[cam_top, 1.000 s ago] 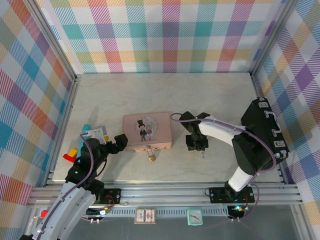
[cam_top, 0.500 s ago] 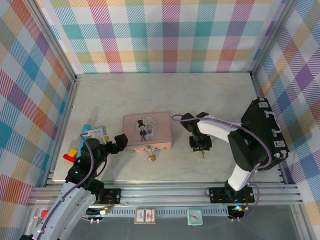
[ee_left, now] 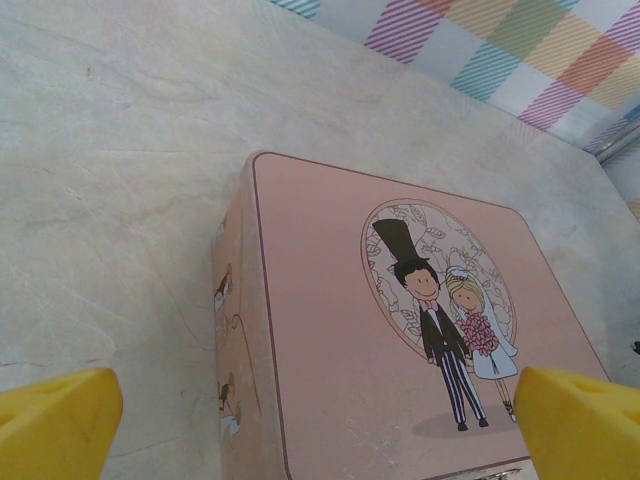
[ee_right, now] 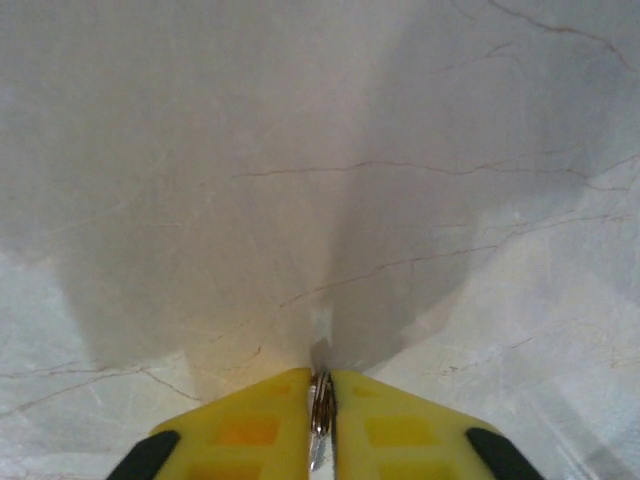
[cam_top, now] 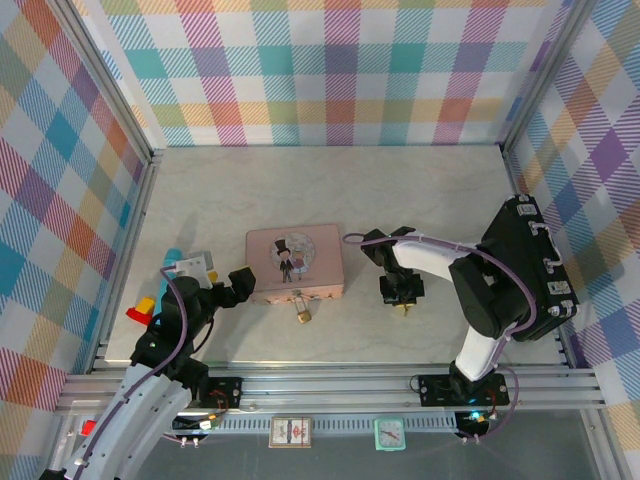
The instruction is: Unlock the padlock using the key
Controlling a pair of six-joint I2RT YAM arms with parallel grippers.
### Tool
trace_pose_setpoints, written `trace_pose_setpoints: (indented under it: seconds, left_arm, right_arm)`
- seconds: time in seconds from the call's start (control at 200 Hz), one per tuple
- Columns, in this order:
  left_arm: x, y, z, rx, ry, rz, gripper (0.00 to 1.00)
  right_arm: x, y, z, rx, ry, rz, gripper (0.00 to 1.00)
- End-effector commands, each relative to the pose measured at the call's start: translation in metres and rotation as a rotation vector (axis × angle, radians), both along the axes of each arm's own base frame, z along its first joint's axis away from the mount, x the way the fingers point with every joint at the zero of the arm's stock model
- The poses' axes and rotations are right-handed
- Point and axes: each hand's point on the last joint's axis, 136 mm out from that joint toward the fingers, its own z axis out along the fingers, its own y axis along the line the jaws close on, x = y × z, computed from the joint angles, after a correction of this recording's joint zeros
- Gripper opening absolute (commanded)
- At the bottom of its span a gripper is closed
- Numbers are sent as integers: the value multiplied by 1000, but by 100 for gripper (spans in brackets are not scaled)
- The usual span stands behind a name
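Observation:
The brass padlock (cam_top: 301, 316) hangs from the front clasp of the pink tin box (cam_top: 295, 263) and rests on the table. To the right of the box, my right gripper (cam_top: 402, 298) points down at the table. In the right wrist view its yellow fingers (ee_right: 250, 430) are shut on the thin metal key (ee_right: 321, 405), which stands on edge between the pads just above the marble surface. My left gripper (cam_top: 228, 286) sits at the box's left end, open. In the left wrist view its fingertips (ee_left: 55, 425) are spread wide over the box lid (ee_left: 340, 330).
A blue object (cam_top: 172, 255), a white card (cam_top: 193, 266) and a yellow-and-red block (cam_top: 142, 308) lie at the left edge by the left arm. Checkered walls and aluminium rails (cam_top: 330, 378) enclose the marble table (cam_top: 330, 190).
The right gripper's fingers have closed together onto the key and shifted slightly. The left arm, box and padlock have not moved.

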Motion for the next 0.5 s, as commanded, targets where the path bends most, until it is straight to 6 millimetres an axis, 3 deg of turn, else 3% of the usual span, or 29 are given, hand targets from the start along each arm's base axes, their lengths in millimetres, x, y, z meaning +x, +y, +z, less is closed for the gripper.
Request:
trace_pose_setpoints:
  seconds: [0.0, 0.03, 0.135, 0.315, 0.5]
  left_arm:
    - [1, -2, 1, 0, -25, -9, 100]
    - [1, -2, 1, 1, -25, -7, 100]
    - [1, -1, 1, 3, -23, -5, 100]
    - [7, -10, 10, -14, -10, -35, 100]
    - [22, -57, 51, -96, -22, -205, 100]
  right_arm:
    - [-3, -5, -3, -17, 15, -3, 4]
    - [-2, -5, -1, -15, 7, -4, 0]
    - [2, -4, 15, 14, -50, -4, 0]
    - [18, 15, 70, 195, -244, -31, 0]
    - [31, 52, 123, 511, -423, -143, 0]
